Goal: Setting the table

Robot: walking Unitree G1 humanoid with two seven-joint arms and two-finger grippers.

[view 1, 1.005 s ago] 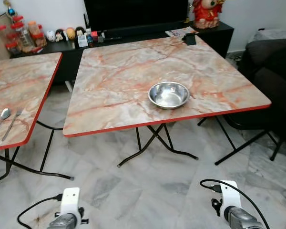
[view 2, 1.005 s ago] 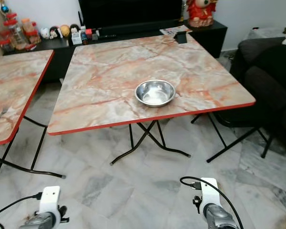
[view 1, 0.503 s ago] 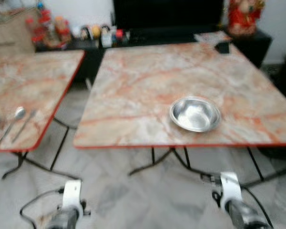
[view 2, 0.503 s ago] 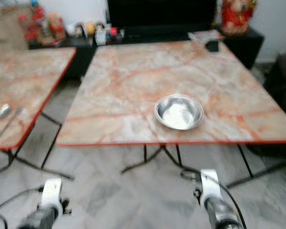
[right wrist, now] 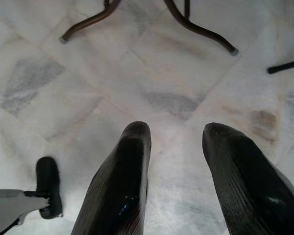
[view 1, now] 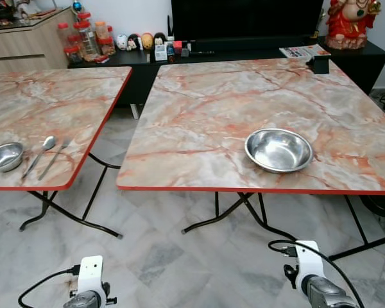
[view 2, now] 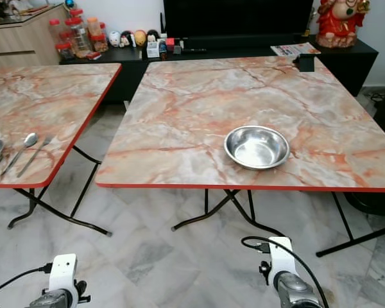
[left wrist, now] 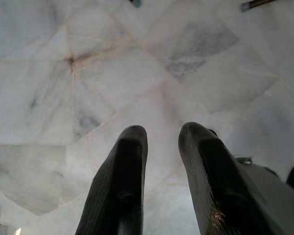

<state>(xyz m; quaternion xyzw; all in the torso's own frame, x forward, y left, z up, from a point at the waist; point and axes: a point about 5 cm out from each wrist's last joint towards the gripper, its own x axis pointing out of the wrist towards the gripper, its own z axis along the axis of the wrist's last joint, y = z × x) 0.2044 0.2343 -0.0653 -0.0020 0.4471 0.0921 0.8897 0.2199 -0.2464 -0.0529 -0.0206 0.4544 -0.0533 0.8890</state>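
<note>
A steel bowl (view 1: 278,149) stands empty near the front edge of the marble-patterned folding table (view 1: 199,109) ahead of me. On a second, matching table (view 1: 45,109) to my left lie a smaller steel bowl (view 1: 3,156), a spoon (view 1: 42,151) and a fork (view 1: 56,156), close to its front edge. Both arms hang low in front of me, short of the tables. My left gripper (left wrist: 162,134) is open over the marble floor with nothing in it. My right gripper (right wrist: 179,132) is open too, above the floor near the table's black legs (right wrist: 196,29).
A black TV console (view 1: 244,48) with jars (view 1: 83,35) and small figurines runs along the back wall. A wooden cabinet (view 1: 25,42) stands at the back left. A small black object (view 1: 319,63) sits at the main table's far right corner. A floor gap separates the tables.
The camera has swung left, so the left table's small bowl, spoon and fork now show fully and the sofa at the right has left the picture. Both arms still hang low.
</note>
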